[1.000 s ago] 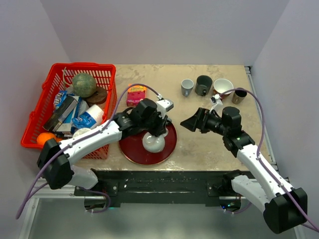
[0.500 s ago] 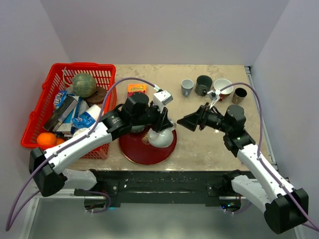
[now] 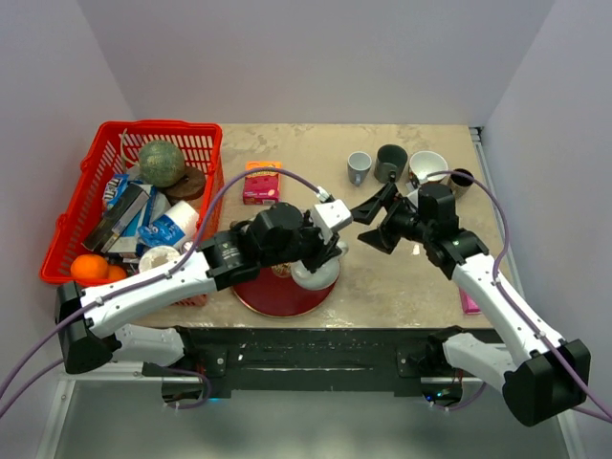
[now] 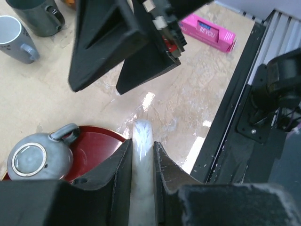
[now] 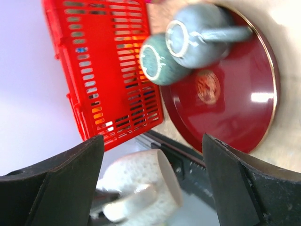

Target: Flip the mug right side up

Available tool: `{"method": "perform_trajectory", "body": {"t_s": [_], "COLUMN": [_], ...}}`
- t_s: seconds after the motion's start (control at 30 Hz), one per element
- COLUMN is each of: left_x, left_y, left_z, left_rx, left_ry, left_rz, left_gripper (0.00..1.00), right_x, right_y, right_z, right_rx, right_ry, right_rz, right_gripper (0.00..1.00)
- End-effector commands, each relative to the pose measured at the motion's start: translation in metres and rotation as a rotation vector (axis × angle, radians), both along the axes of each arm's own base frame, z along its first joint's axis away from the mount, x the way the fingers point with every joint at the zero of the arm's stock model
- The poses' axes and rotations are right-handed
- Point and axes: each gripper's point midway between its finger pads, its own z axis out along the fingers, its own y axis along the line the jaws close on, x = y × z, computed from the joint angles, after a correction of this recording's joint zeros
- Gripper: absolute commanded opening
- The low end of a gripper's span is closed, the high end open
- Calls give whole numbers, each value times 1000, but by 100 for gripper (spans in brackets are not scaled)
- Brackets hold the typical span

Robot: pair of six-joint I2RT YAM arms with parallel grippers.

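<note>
The white speckled mug (image 3: 314, 274) hangs above the red plate (image 3: 263, 295), tilted on its side with its mouth toward the right in the right wrist view (image 5: 141, 181). My left gripper (image 3: 323, 251) is shut on its handle; the white handle (image 4: 142, 141) fills the gap between the jaws. My right gripper (image 3: 369, 223) stands open just right of the mug, its black fingers (image 4: 108, 42) pointing at it. From the right wrist the mug lies between and beyond the wide-spread right gripper (image 5: 153, 139), touching neither finger.
An upside-down grey mug (image 4: 40, 157) sits on the plate, a rounded grey-green thing (image 5: 160, 59) beside it. A red basket (image 3: 105, 143) of goods stands left. Several cups (image 3: 392, 164) line the back right. Pink boxes lie at the back (image 3: 261, 182) and right edge (image 4: 207, 30).
My left gripper has lifted the white mug off the plate and carried it right. The right gripper has swung up and toward it, still spread wide.
</note>
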Motion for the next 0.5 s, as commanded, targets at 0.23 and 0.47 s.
{"method": "perform_trajectory", "body": {"t_s": [0.23,0.47], "left_x": [10,9], "left_y": [-8,-10], "left_z": [10,5], "left_rx": [69,91], "left_ry": [-303,-381], "left_rz": [109,131], "left_gripper": [0,0], "right_x": [-28,-39], "right_y": [-6,-3], "right_z": [6,-4], "right_rx": [27,12], "right_ry": [369,489], "right_rz": [-114,-110], "right_gripper": [83,74]}}
